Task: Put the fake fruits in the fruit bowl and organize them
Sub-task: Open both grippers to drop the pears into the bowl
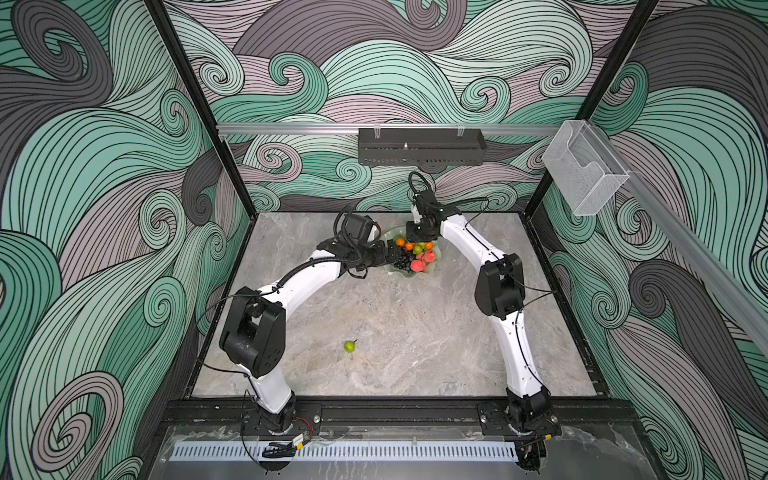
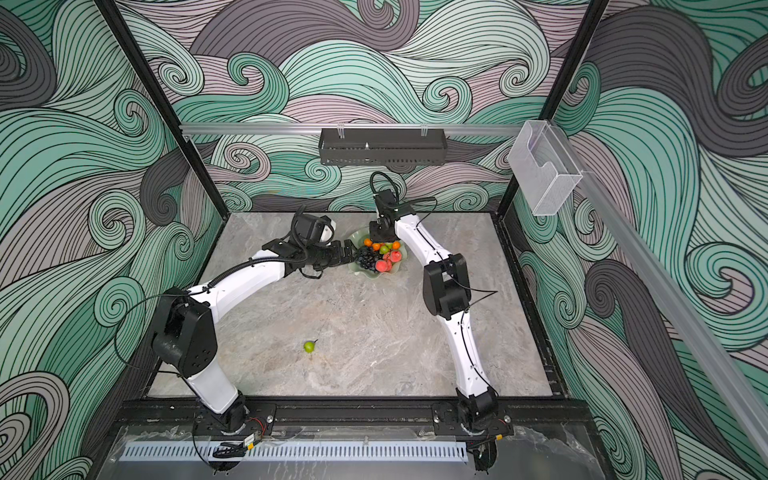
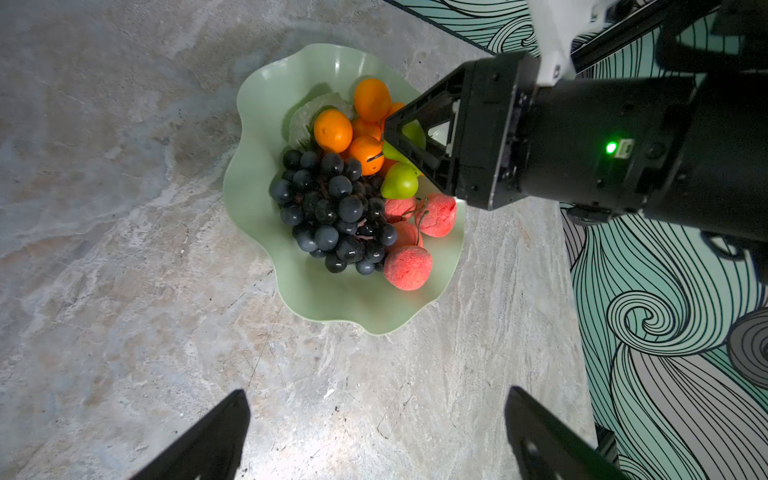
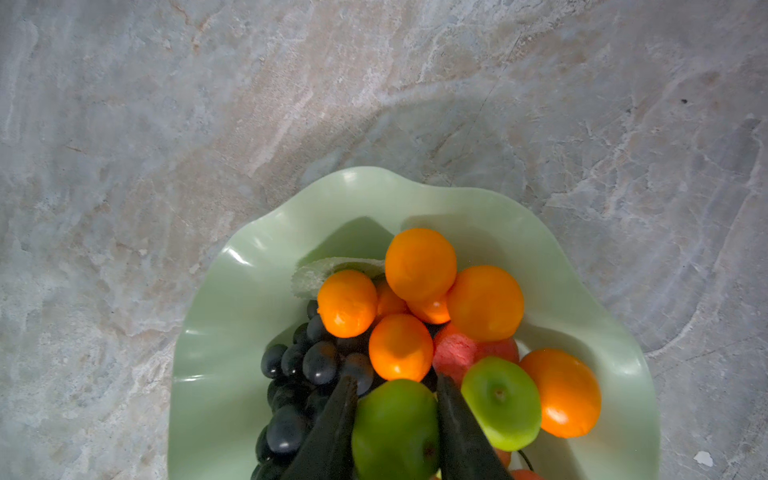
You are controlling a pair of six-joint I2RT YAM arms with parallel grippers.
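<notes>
Several glossy, rounded oranges (image 4: 419, 264) are heaped in the bowl (image 3: 257, 232), a smooth pale-green dish whose wavy rim rises and dips in soft lobes. Beside them a bunch of glossy, blue-black grapes (image 3: 332, 212) is laid, its beads small and spherical, with a pale, finely textured leaf (image 4: 316, 274) showing under one orange. Rough-skinned, pinkish-red peaches (image 3: 409, 268) with thin dark stems are packed against the rim opposite the oranges. A second pear (image 4: 500, 403), shiny and green, is wedged between an orange and the held pear (image 4: 395, 428).

The right end effector (image 4: 397, 380) is seen above the heap, its dark, tapered fingers clamped on either side of the held pear. The left end effector (image 3: 376, 399) is held just beside the bowl's rim, over bare counter, with its fingers spread wide and nothing between them.

The bowl is set toward the far edge of the counter (image 1: 415, 332), a flat, veined, stone-like grey slab, close to the back wall. Broad bare surface is left in front of it. A loose pear (image 1: 350, 346) is found there, well apart from the bowl and nearer the left arm's base.
</notes>
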